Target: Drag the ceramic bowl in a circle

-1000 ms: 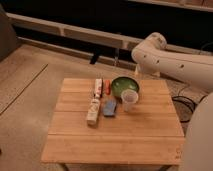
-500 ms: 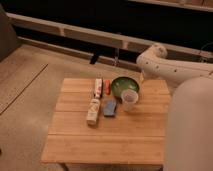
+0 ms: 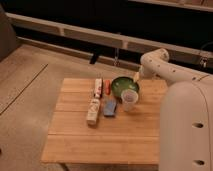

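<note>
1. The hand (image 3: pixel 136 77) is seen at the end of the white arm (image 3: pixel 167 74), over the far right part of the wooden bench (image 3: pixel 100 145).
2. The hand is held spread, and nothing is seen pinched in it.
3. The green bowl (image 3: pixel 124 86) is found upright on the bench just beside the hand, toward the picture's left. The hand is placed at the bowl's far right rim; whether they touch cannot be told.
4. A whitish cup (image 3: pixel 129 100) is set upright nearer the camera than the hand, close against the bowl's near edge.
5. A blue packet (image 3: pixel 109 107) is laid beyond the cup from the hand, toward the picture's left.
6. A pale box (image 3: pixel 93 111) is laid beside the packet, on the side away from the hand.
7. A white pack (image 3: pixel 98 88) and a red item (image 3: pixel 106 87) are laid across the bowl from the hand.
8. The robot's white body (image 3: pixel 187 125) is seen nearer the camera than the hand, at the picture's right.
</note>
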`<state>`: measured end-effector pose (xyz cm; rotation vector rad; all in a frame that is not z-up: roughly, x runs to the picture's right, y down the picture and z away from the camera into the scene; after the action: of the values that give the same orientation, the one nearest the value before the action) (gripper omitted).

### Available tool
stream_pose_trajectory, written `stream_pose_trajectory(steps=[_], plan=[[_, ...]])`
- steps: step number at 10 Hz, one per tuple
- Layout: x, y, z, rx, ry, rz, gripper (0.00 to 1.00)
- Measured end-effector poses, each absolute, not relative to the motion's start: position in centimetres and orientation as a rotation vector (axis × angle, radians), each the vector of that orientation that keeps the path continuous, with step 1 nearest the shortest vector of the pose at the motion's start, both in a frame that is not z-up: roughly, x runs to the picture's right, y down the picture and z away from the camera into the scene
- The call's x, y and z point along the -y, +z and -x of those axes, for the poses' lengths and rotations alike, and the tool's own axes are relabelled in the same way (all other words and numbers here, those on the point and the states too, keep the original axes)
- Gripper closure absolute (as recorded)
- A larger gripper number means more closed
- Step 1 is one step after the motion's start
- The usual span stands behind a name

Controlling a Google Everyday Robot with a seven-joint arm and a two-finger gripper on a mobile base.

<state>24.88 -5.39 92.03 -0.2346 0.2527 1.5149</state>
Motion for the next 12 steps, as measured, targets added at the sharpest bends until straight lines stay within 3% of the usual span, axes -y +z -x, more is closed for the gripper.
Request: stream_pose_trajectory(steps=[5, 12], plan=[[4.5, 91.8, -26.8, -0.304, 1.560, 0.209, 0.35], [2.3, 99.8, -22.5, -0.386, 1.472, 0.292, 0.36]])
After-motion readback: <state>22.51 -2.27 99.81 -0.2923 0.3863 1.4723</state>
